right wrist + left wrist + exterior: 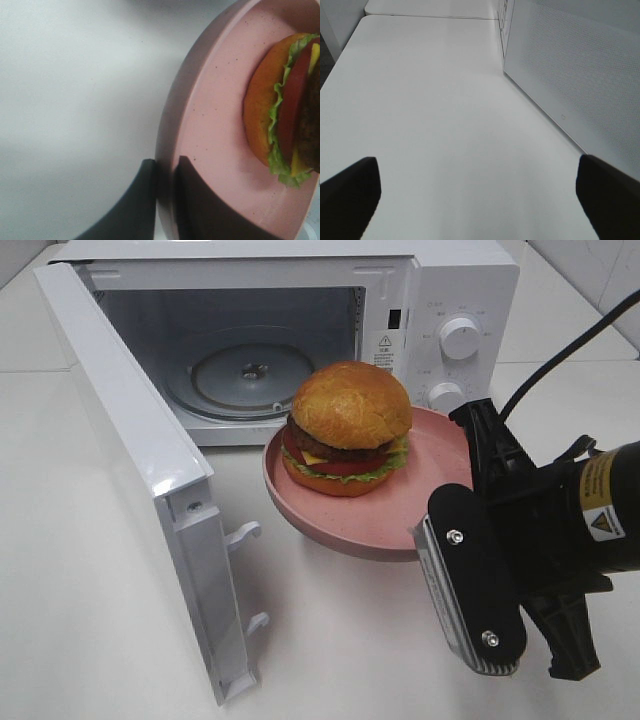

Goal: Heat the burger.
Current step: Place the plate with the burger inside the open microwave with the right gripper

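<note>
One burger point(348, 425) on one pink plate point(440, 455), one open microwave point(470, 295).

Glossy burger point(349, 430) upright on pink plate point(440, 455)

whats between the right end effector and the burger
Only a bare stretch of the pink plate: the right end effector is shut on its rim, and the burger sits further in. The right wrist view shows it.

A white microwave point(440, 330) stands with its door point(130, 470) swung wide. In front of the opening, a burger point(348, 430) sits on a pink plate point(350, 530), its rim gripped by the right gripper point(472, 425).
</note>
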Motion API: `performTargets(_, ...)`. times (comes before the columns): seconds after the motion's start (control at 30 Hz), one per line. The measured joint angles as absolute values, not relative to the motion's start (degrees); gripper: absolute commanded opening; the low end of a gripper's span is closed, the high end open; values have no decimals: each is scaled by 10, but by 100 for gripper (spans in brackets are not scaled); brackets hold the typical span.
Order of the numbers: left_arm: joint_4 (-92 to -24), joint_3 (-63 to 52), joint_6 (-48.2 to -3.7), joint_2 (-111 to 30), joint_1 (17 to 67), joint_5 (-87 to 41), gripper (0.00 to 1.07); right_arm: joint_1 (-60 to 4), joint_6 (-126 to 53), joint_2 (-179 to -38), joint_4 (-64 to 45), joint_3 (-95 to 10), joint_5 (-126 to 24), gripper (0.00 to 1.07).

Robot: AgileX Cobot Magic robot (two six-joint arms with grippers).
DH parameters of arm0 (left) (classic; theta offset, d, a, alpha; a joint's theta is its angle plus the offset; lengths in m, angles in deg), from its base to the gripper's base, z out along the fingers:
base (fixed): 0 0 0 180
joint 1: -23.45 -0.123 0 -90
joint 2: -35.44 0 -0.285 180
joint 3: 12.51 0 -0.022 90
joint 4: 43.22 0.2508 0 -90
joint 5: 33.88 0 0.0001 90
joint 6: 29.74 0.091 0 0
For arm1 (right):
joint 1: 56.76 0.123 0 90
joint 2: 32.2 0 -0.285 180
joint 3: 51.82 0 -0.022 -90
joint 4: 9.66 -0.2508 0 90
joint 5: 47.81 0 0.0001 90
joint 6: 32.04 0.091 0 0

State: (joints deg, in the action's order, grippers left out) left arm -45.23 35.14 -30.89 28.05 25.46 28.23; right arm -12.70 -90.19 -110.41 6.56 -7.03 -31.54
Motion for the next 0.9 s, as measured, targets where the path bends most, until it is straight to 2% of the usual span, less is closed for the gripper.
performTargets(0.4, -452, 351, -309, 281, 255, 282, 98, -173, -1041, -1105, -70, -70, -349, 0)
performTargets(0.73, -452, 351, -309, 281, 255, 282, 98, -174, -1172, -1146, -180, -77, -395, 0)
performTargets(0.9, -452, 351, -309, 281, 255, 282, 98, -174, -1194, -1183, -200, -105, -400, 0)
